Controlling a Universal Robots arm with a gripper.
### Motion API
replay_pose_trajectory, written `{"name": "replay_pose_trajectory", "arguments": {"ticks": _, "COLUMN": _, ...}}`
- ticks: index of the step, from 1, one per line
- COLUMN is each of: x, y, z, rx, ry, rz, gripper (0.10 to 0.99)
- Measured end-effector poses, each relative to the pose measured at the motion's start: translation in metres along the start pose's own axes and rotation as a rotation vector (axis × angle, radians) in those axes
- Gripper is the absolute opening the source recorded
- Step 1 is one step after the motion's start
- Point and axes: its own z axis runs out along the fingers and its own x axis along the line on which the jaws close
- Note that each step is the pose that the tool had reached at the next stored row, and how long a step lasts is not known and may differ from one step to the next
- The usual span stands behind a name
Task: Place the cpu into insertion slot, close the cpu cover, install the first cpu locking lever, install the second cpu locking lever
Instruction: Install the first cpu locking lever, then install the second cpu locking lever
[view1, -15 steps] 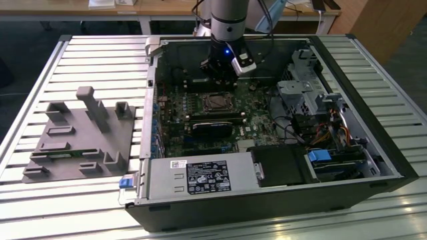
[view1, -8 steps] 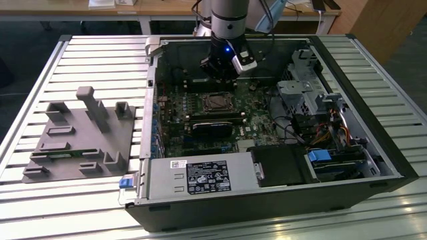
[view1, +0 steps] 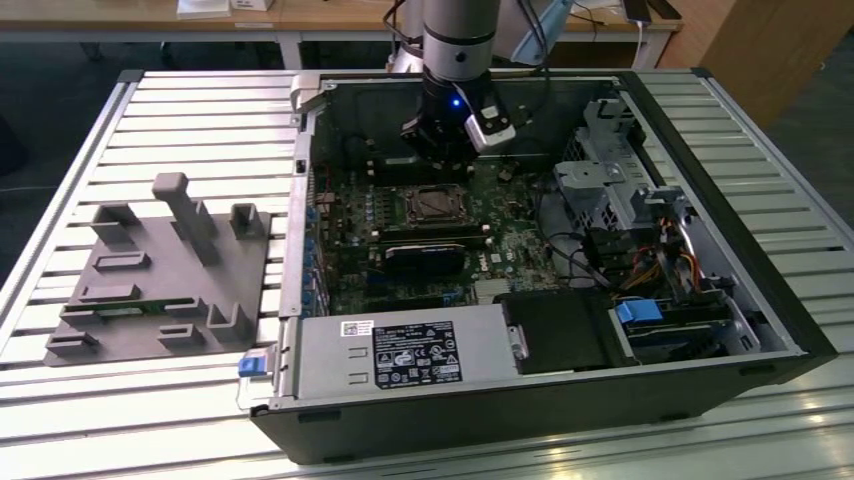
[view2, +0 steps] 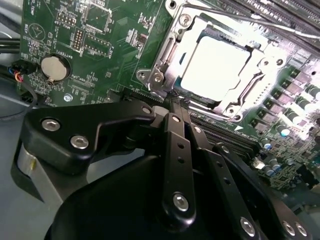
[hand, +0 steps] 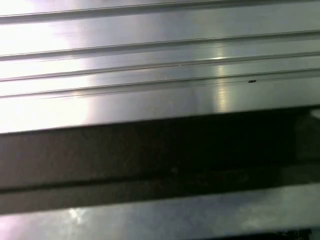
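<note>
The cpu (view2: 215, 62) lies flat in the insertion slot (view1: 434, 205), its silvery top bright in the second wrist view. The cpu cover (view2: 167, 57) is down around it as a metal frame. A thin locking lever (view2: 240, 17) runs along one side of the socket. My gripper (view2: 174, 102) is shut, its black fingers (view2: 176, 135) pressed together with nothing visible between them, their tips close to one corner of the cover. In the exterior view the gripper (view1: 441, 150) hangs over the green motherboard (view1: 360, 215) just behind the socket.
The open computer case (view1: 747, 270) surrounds the board, with a silver power supply (view1: 400, 355) at the front and drive bays and cables (view1: 627, 230) on the exterior view's right. A grey fixture tray (view1: 160, 270) sits on the ribbed metal table (hand: 160, 65) on the exterior view's left.
</note>
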Motion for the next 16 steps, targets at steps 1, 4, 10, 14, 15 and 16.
{"name": "replay_pose_trajectory", "arguments": {"ticks": 1, "x": -0.0001, "y": -0.0008, "z": 0.0000, "rx": 0.000, "ry": 0.0000, "rz": 0.000, "gripper": 0.106}}
{"name": "replay_pose_trajectory", "arguments": {"ticks": 4, "x": -0.0003, "y": -0.0025, "z": -0.0001, "rx": -0.002, "ry": 0.0003, "rz": 0.000, "gripper": 0.106}}
{"name": "replay_pose_trajectory", "arguments": {"ticks": 10, "x": -0.0003, "y": -0.0029, "z": -0.0001, "rx": -0.008, "ry": 0.0009, "rz": 0.000, "gripper": 0.106}}
{"name": "replay_pose_trajectory", "arguments": {"ticks": 14, "x": -0.0003, "y": -0.0030, "z": -0.0001, "rx": -0.008, "ry": 0.0009, "rz": 0.000, "gripper": 0.106}}
{"name": "replay_pose_trajectory", "arguments": {"ticks": 15, "x": -0.0004, "y": -0.0033, "z": -0.0001, "rx": -0.008, "ry": 0.0009, "rz": 0.000, "gripper": 0.106}}
{"name": "replay_pose_trajectory", "arguments": {"ticks": 16, "x": -0.0004, "y": -0.0036, "z": -0.0001, "rx": -0.008, "ry": 0.0010, "rz": 0.000, "gripper": 0.106}}
